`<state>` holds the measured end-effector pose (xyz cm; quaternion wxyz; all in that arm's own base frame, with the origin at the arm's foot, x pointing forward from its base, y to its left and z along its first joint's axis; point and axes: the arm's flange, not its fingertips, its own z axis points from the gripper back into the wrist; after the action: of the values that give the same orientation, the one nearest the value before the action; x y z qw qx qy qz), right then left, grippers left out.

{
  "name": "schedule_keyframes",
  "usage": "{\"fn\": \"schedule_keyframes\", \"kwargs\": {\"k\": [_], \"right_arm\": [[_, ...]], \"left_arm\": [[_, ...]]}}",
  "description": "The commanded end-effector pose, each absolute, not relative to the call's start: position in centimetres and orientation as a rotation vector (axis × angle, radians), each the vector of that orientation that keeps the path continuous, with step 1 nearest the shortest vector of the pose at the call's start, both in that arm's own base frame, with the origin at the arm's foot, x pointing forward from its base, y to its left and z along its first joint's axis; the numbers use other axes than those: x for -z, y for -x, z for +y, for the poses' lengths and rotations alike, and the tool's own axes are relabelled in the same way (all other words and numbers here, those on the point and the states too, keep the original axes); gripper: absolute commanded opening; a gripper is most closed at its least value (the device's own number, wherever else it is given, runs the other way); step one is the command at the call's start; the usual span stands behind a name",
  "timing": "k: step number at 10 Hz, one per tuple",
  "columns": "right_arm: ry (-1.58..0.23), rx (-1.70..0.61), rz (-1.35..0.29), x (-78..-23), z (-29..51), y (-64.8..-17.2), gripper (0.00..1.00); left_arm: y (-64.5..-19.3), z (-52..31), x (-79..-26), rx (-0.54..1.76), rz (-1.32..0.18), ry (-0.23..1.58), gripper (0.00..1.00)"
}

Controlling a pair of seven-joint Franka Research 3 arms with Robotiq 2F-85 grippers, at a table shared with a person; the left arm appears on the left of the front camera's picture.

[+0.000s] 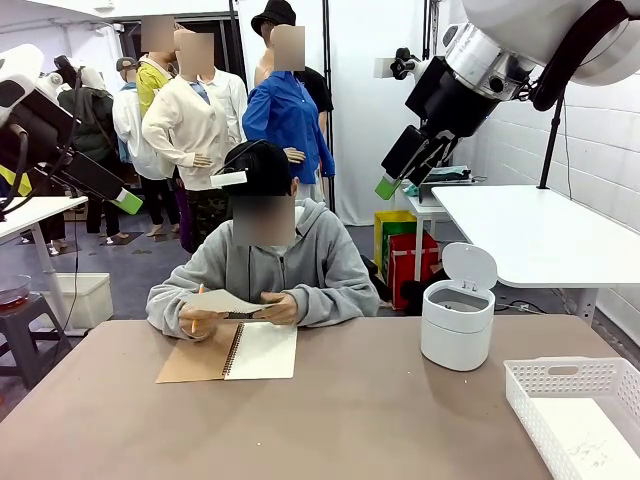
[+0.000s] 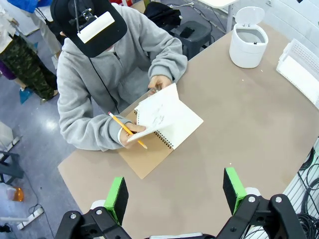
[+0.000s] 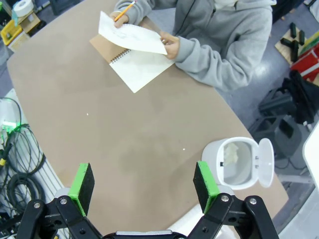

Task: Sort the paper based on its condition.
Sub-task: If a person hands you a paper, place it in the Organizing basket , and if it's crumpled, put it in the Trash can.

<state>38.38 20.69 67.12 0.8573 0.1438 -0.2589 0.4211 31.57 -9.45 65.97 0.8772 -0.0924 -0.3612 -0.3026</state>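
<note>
White bin (image 3: 213, 158) holds crumpled paper (image 3: 230, 153); left hand (image 2: 175, 193) and right hand (image 3: 143, 185) both released.

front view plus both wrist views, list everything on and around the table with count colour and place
table: one, brown, between robot and person
notebook: one, brown cover, white page, spiral-bound, open flat at the far edge
paper: one sheet, white with faint scribbles, held over the notebook
pencil: one, yellow, in the person's hand
bin: one, white, lid up, robot's right side of the table
tray: one, white, perforated, near right corner
person: one, grey hoodie, black cap, seated at the far side
person's hands: two, both gripping the paper
left fingers: two, black with green pads, open, above the table
right fingers: two, same colours, open, above the table
</note>
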Motion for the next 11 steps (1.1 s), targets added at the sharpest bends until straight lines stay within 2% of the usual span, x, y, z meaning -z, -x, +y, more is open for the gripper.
{"fn": "schedule_keyframes", "kwargs": {"k": [1, 11], "right_arm": [[-0.312, -0.884, -0.545, -67.16, 20.67, -38.37, 1.00], [-0.312, -0.884, -0.545, -67.16, 20.67, -38.37, 1.00]], "left_arm": [[-31.55, -9.56, -65.96, 0.618, -0.750, 0.208, 1.00], [-31.55, -9.56, -65.96, 0.618, -0.750, 0.208, 1.00]]}}
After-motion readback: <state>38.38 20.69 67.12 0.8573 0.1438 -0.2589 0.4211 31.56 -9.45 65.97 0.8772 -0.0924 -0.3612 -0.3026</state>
